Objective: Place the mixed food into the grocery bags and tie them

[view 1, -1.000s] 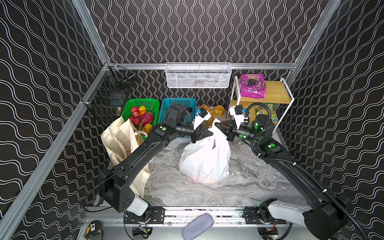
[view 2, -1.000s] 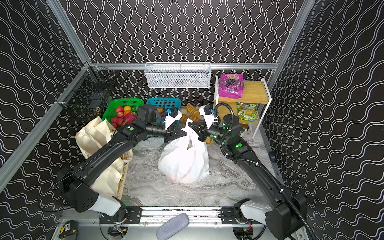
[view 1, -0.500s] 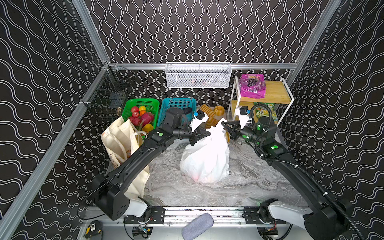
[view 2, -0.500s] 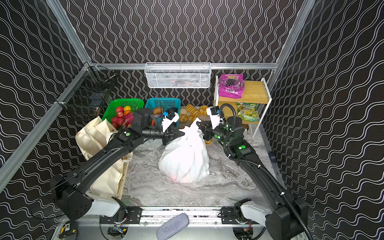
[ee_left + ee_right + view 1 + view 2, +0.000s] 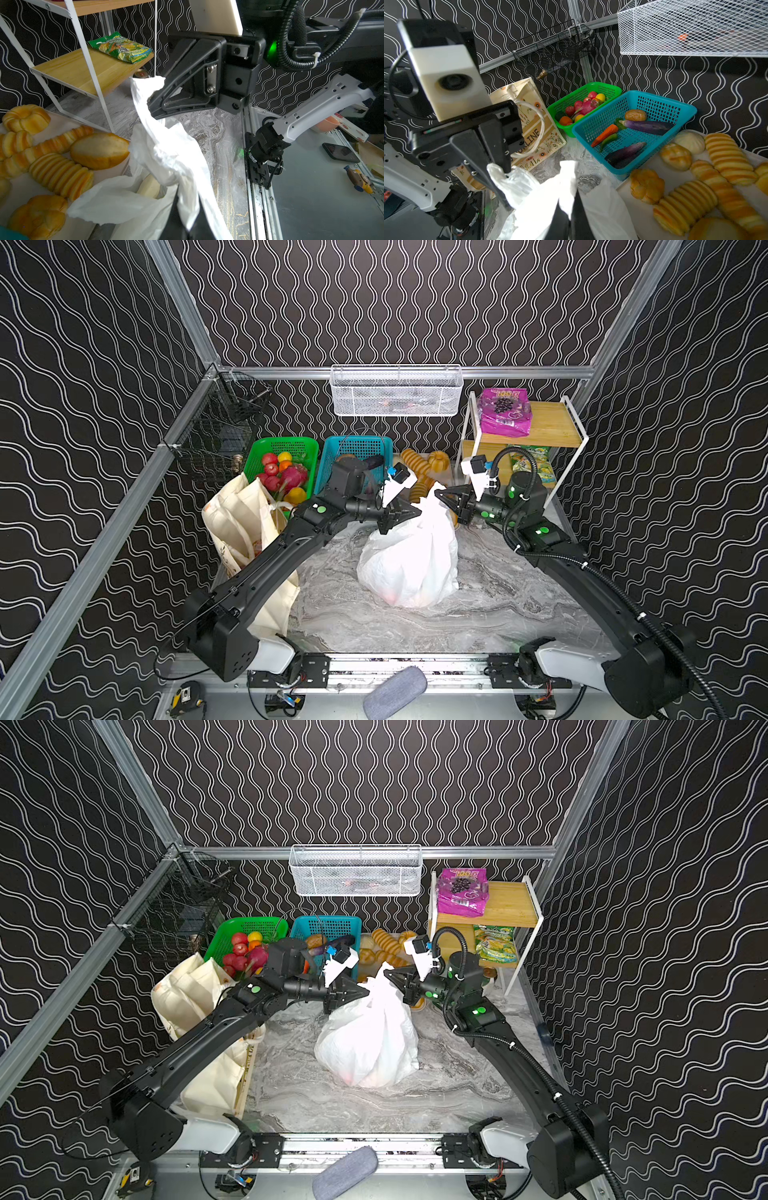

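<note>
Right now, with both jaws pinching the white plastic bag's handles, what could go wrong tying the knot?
The thin white crinkly plastic bag is gripped by its handles in the shut jaws; a hard pull could tear them or slip them free.
The jaws nearly meet above it; crossing them might clash.
Golden toy breads lie beside it, easily swept.

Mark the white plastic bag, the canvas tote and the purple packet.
white plastic bag [image 5: 409, 568]: in a top view, on its bulging body.
canvas tote [image 5: 235, 510]: in a top view, on its upper cream fabric.
purple packet [image 5: 504, 412]: in a top view, on the middle of its front.
</note>
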{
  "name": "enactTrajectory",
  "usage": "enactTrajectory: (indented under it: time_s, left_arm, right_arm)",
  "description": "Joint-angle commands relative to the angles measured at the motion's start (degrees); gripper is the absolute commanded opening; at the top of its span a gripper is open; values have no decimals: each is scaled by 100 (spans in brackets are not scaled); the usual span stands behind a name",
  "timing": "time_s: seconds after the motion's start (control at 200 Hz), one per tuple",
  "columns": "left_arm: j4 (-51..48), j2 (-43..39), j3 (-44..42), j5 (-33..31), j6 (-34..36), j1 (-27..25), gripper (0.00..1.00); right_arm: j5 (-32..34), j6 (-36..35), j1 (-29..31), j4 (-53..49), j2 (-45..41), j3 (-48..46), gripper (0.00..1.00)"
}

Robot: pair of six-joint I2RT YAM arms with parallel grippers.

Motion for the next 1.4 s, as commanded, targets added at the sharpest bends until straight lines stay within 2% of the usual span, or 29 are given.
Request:
enactTrajectory:
  time_s: [0.0, 0.09, 0.105, 0.175, 0.285, 0.45, 0.49, 0.601, 0.696, 0.806, 0.896, 1.091, 1.286, 1.396]
  left_arm:
    - [-109, -66, -59, -71, 235, 3, 8]
    - [-379, -52, 14, -294, 460, 1, 14]
    - [-406, -47, 36, -326, 486, 2, 17]
    - [-555, -1, 181, -451, 693, 12, 46]
    - [-679, 54, 381, -570, 1167, 14, 70]
    - [-1301, 334, 986, -519, 1780, 111, 82]
    - [-1196, 338, 1026, -449, 1746, 244, 84]
    - [-709, 326, 941, 42, 1606, 701, 98]
    - [-695, 586, 1221, 639, 1702, 830, 99]
    - [-1024, 1131, 1845, 1636, 1851, 829, 99]
    - [-1675, 1575, 2408, 1914, 2149, 766, 99]
    - [-2519, 2054, 2978, 2001, 2440, 564, 99]
    - [-3456, 2378, 3304, 1156, 2928, 188, 99]
    - [-3464, 2343, 3203, 671, 2840, 50, 99]
  right_arm:
    - [-187, -79, 0, 74, 72, 52, 0]
    - [-316, -214, -1, -69, 91, 99, 0]
    - [-327, -210, -1, -65, 87, 96, 0]
    - [-365, -215, -1, -34, 60, 72, 0]
    - [-440, -235, 4, -50, 48, 72, 0]
    - [-463, -307, 4, -165, 67, 150, 0]
    - [-438, -329, 4, -181, 52, 159, 0]
    - [-418, -352, 0, -175, 14, 134, 0]
    - [-438, -352, 2, -167, -5, 129, 0]
    - [-384, -376, 4, -203, -19, 122, 0]
    - [-370, -396, 6, -219, -23, 108, 0]
    - [-286, -396, -1, -192, -14, 116, 0]
    - [-169, -324, -1, -85, -32, 106, 0]
    - [-90, -299, 0, -11, -93, 67, 0]
